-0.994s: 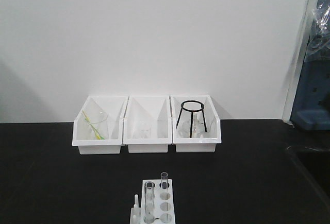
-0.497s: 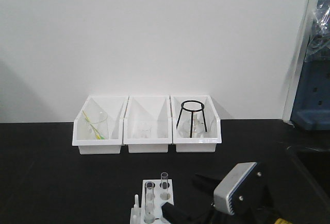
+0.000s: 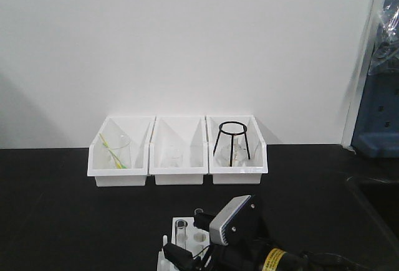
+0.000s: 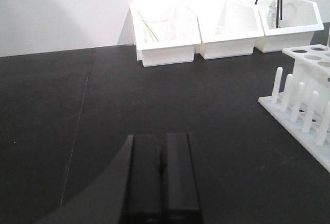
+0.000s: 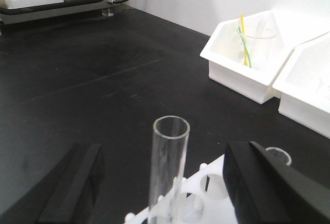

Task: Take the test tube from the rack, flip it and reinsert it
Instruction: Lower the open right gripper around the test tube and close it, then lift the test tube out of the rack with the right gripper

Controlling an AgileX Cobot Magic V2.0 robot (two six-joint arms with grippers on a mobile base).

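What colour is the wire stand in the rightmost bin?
The stand is black; the front view shows it best.

Black bench [image 3: 50, 221]: left bin [image 3: 118, 176], middle bin [image 3: 179, 176] and right bin [image 3: 237, 175] are set side by side along the wall. Rack [image 4: 304, 77] is stood in front of the middle bin, well apart.

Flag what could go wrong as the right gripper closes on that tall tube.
The right gripper is open astride the tall tube; smooth glass could slip or crack.
The second tube has its rim close by one finger and may get knocked.
Nothing holds the rack; the left gripper is shut, away from it, so it might lift with the tube.
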